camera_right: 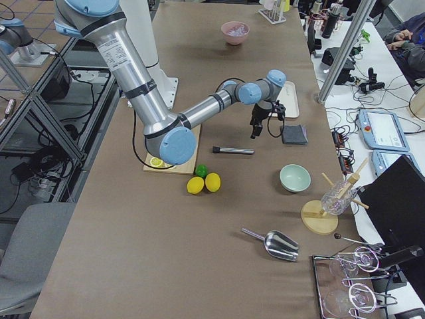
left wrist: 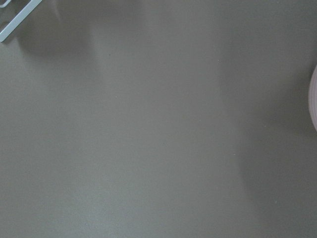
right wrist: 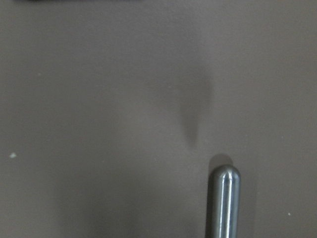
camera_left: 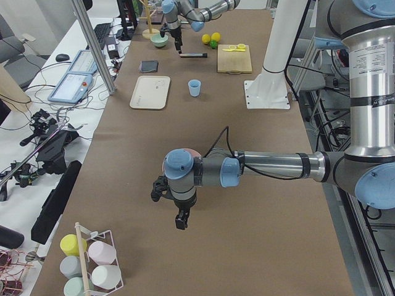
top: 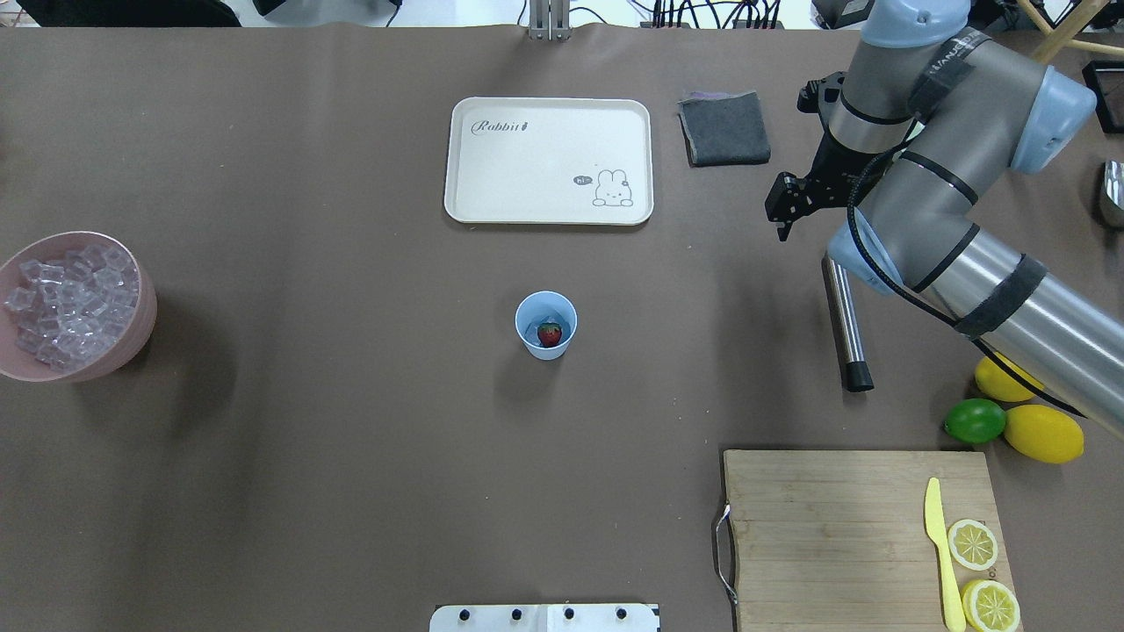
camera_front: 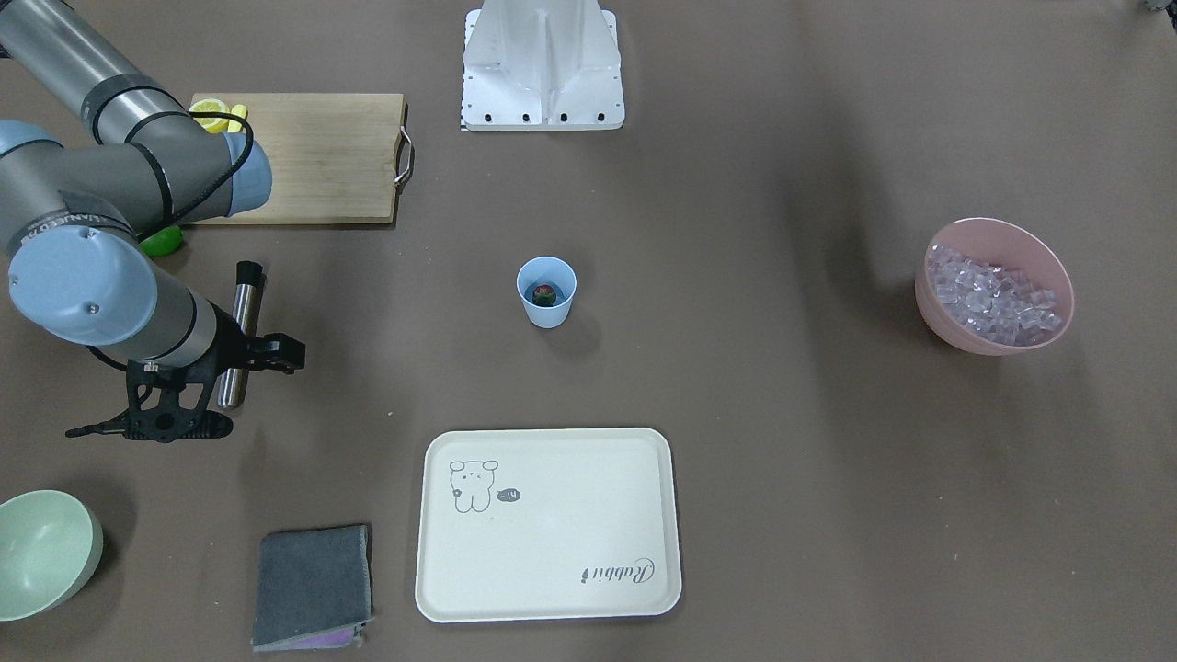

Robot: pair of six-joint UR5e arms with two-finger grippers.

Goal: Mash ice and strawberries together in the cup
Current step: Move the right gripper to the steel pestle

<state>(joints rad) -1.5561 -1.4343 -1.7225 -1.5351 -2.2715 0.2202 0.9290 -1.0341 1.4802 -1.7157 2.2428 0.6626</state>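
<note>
The light blue cup [top: 546,325] [camera_front: 546,292] stands upright mid-table with the red strawberry [top: 550,333] [camera_front: 543,294] inside. Ice [top: 70,298] [camera_front: 993,299] fills a pink bowl [top: 145,325] at the table's left end. A steel muddler [top: 845,320] [camera_front: 241,336] lies flat on the table. My right gripper [top: 784,226] [camera_front: 175,430] hangs just beyond its rounded end [right wrist: 225,198], open and holding nothing. My left gripper [camera_left: 176,206] shows only in the exterior left view, low over bare table, holding nothing, and I cannot tell whether it is open.
A cream tray [top: 549,160] and a grey cloth [top: 724,129] lie on the far side. A wooden board [top: 843,527] carries lemon slices and a yellow knife [top: 940,549]. Two lemons and a lime [top: 975,421] sit beside it. A pale green bowl [camera_front: 41,552] stands past the gripper.
</note>
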